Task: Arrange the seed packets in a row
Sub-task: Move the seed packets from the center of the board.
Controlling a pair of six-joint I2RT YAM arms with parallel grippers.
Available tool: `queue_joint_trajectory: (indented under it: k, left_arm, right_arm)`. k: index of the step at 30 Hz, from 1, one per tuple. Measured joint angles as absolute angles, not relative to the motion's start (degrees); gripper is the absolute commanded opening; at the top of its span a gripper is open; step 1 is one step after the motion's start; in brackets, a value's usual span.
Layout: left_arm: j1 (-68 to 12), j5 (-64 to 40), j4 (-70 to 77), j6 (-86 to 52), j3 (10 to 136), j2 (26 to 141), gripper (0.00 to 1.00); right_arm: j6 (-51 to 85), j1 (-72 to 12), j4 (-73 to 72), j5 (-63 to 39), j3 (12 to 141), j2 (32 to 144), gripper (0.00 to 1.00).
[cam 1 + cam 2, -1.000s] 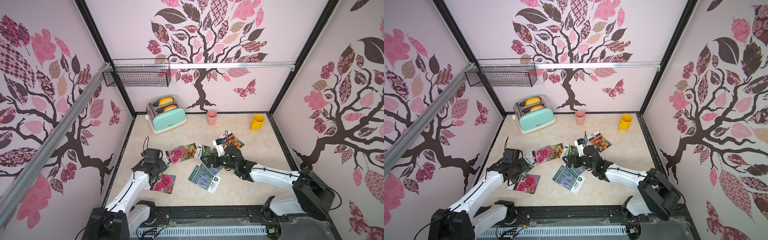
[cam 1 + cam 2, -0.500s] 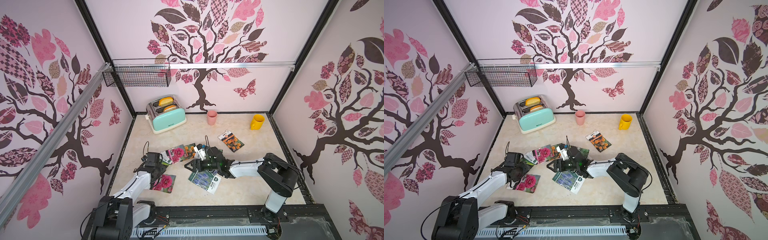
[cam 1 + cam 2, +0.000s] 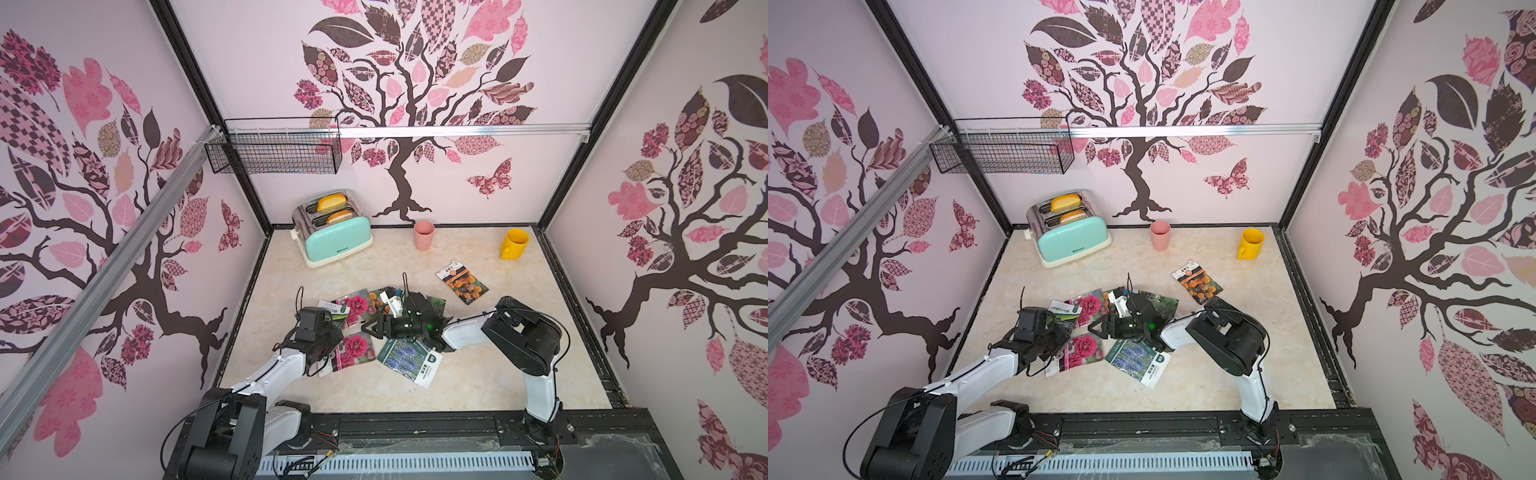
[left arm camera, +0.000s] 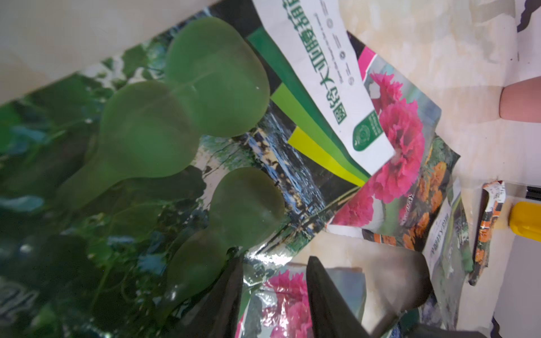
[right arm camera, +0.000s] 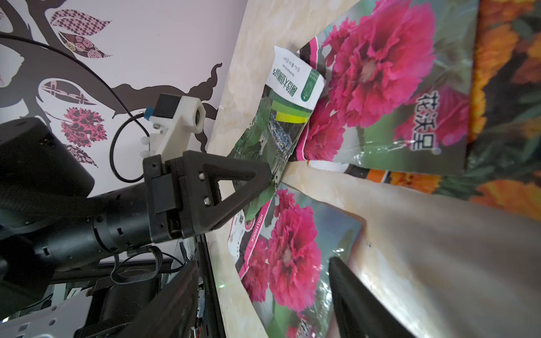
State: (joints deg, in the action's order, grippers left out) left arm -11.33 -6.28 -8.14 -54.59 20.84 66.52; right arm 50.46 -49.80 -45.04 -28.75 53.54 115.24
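Left gripper [image 4: 275,260]: jaws apart, set about one edge of the glossy rectangular green-gourd seed packet [image 4: 146,131]. Right gripper [image 5: 263,262]: jaws wide apart, low beside a glossy pink-flower seed packet [image 5: 292,254]. Both packets lie in an overlapping cluster mid-way across the cream marbled surface [image 3: 478,374]. A purple lavender packet [image 3: 409,359] lies just beside the cluster; an orange marigold packet [image 3: 462,282] lies apart, nearer the yellow mug [image 3: 514,243].

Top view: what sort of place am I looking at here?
Probably a mock kitchen booth for robot trials: tree-patterned walls box in a small counter, a toaster and yellow mug stand at the back, and a left arm and right arm are mounted at its front.
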Motion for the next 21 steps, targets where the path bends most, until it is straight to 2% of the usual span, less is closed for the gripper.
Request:
queue_joint_trajectory:
  k: [6, 11, 16, 21]
  left_arm:
    - [-12.05, -7.90, -8.84, -55.42, 20.51, 65.43, 0.39]
    - [-12.23, -6.96, -17.74, -54.00, 22.22, 59.09, 0.46]
    - [-12.32, -4.58, -23.79, -51.40, 28.08, 56.18, 0.49]
    - [-12.32, -2.63, -25.06, -49.50, 30.00, 58.02, 0.51]
  right_arm:
    - [51.31, -49.80, -45.91, -28.97, 55.83, 118.41, 0.63]
    - [49.58, -49.80, -45.50, -28.21, 55.68, 117.95, 0.62]
    - [44.77, -49.82, -41.41, -26.20, 52.36, 111.57, 0.64]
    - [38.87, -50.13, -37.78, -23.79, 48.90, 104.75, 0.65]
